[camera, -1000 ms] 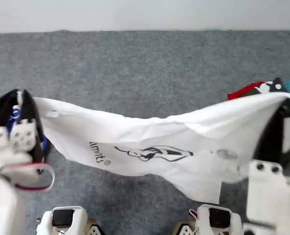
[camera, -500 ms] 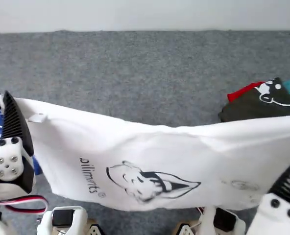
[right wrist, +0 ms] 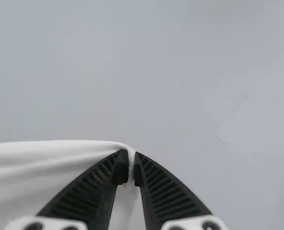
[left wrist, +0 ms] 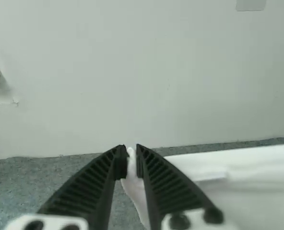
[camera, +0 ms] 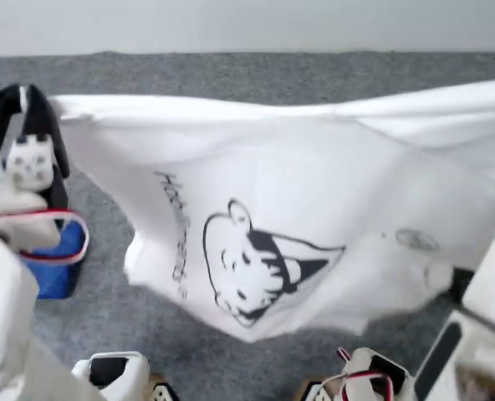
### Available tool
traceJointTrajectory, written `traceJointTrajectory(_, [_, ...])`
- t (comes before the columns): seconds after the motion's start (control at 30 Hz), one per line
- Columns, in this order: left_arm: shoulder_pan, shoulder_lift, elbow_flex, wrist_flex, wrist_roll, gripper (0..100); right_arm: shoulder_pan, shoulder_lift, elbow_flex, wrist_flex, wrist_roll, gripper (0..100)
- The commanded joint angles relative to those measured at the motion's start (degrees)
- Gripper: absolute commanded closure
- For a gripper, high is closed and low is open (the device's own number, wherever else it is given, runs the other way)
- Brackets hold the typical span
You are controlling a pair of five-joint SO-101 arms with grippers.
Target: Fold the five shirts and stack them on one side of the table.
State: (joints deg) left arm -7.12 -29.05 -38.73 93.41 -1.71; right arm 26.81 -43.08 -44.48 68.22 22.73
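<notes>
A white shirt [camera: 314,184] with a black cartoon print hangs stretched in the air across the grey table [camera: 231,67]. My left gripper [camera: 30,96] is raised at the left and is shut on the shirt's left top corner. In the left wrist view its fingers [left wrist: 127,160] pinch the white cloth [left wrist: 228,163] above the table. In the right wrist view my right gripper [right wrist: 127,165] is shut on the other top corner of the shirt [right wrist: 36,167], facing a bare wall. Part of the right arm [camera: 490,284] stands at the lower right of the high view.
A blue cloth [camera: 55,267] lies on the table under the left arm. The two arm bases [camera: 109,376] [camera: 369,380] sit at the table's front edge. A pale wall [camera: 247,25] runs behind the table's far edge.
Both grippers have lifted the shirt higher, so it now hangs as a spread sheet and covers the dark and red clothes at the right. The blue cloth at the left is still partly in sight.
</notes>
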Motion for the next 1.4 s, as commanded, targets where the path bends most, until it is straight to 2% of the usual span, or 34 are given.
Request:
traceJointTrajectory(0.0, [-0.3, 3.6, -2.9, 1.9, -0.7, 99, 0.7, 2.4, -0.7, 2.2, 0.4, 98.8])
traceJointTrajectory(0.23, [-0.3, 4.2, -3.2, 2.6, -0.7, 99, -3.2, 3.6, 0.9, 7.6, 0.8, 98.8])
traceJointTrajectory(0.53, [-0.3, 4.1, -10.4, 7.1, -0.7, 99, -3.1, -3.5, 0.9, 7.7, 0.8, 98.8])
traceJointTrajectory(0.8, [-0.4, 4.6, -10.4, 7.1, -0.7, 99, -3.0, -2.7, 1.2, 8.8, 0.9, 98.8])
traceJointTrajectory(1.03, [-0.4, 8.3, -3.0, 6.7, -0.8, 99, -4.4, 10.2, 1.2, 14.2, 0.8, 98.8])
traceJointTrajectory(1.23, [-0.8, 16.0, 6.8, 1.0, -0.8, 99, -14.8, 25.7, 1.1, 17.8, 0.8, 98.8])
traceJointTrajectory(1.37, [-1.8, 22.5, 9.8, -6.4, -0.9, 99, -19.6, 38.6, 1.1, 13.2, 0.4, 98.8])
